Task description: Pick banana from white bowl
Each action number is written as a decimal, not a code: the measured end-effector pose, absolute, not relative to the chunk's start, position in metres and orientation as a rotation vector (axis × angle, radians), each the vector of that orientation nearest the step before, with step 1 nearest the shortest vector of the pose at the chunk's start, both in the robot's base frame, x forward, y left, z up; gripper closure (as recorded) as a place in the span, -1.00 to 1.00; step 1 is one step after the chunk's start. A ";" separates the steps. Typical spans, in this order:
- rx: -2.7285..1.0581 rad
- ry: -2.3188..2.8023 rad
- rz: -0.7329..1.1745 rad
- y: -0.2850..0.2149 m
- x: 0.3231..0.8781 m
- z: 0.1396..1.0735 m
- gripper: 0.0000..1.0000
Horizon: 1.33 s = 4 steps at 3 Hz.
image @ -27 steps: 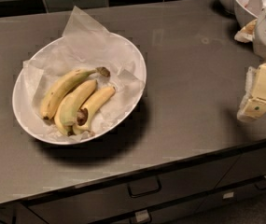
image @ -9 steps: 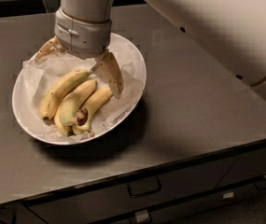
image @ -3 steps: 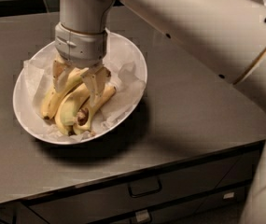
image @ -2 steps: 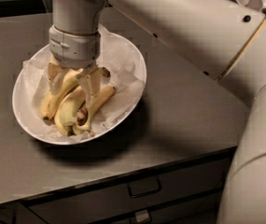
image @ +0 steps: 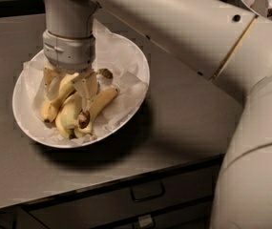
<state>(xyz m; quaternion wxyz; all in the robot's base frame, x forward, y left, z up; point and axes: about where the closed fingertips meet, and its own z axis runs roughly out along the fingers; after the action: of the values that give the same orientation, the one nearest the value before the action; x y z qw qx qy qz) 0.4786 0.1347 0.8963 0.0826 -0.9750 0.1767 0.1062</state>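
Tan gripper [image: 69, 86] is down in the bowl [image: 136, 57] at the left of the counter [image: 183, 113]. Its fingers [image: 87, 87] stand about three bananas' width apart, either side of the leftmost banana [image: 52, 107]. Two more bananas [image: 100, 103] lie just right. The arm [image: 173, 18] runs from the far side to the near right, wrist vertical.

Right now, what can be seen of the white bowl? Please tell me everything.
The white bowl is large, shallow and oval, with a smooth rim. It sits flat on the grey counter, near its front edge. Crinkled white paper lines it and sticks up past the far rim. Three bananas lie on the paper. The gripper reaches down into it, over the bananas.
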 end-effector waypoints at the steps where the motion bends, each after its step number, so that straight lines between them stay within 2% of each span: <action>1: -2.916 0.544 0.322 0.133 0.478 0.895 -0.06; 4: -2.942 0.569 0.334 0.133 0.478 0.892 -0.02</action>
<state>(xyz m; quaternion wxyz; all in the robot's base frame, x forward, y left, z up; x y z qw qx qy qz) 0.4776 0.1325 0.8918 0.0633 -0.9738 0.1885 0.1106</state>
